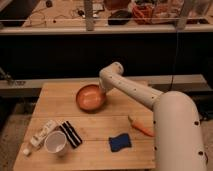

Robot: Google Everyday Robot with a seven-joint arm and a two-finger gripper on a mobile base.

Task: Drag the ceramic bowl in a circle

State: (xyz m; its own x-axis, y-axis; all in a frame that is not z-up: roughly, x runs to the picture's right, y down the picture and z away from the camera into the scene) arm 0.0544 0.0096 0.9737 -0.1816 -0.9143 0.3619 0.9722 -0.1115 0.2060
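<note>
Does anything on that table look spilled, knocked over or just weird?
Nothing stands out. The bowl sits upright on the table with the hand at its rim; the cup stands upright, and nothing looks spilled or broken.

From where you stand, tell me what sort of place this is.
Probably a robotics lab or workshop: a wooden table holds assorted small objects, a cluttered bench with cables and a red crate stands behind, and the end effector sits at the ceramic bowl rim.

Lab: cluttered workbench (pixel 60 15) behind the gripper (pixel 102 93)
</note>
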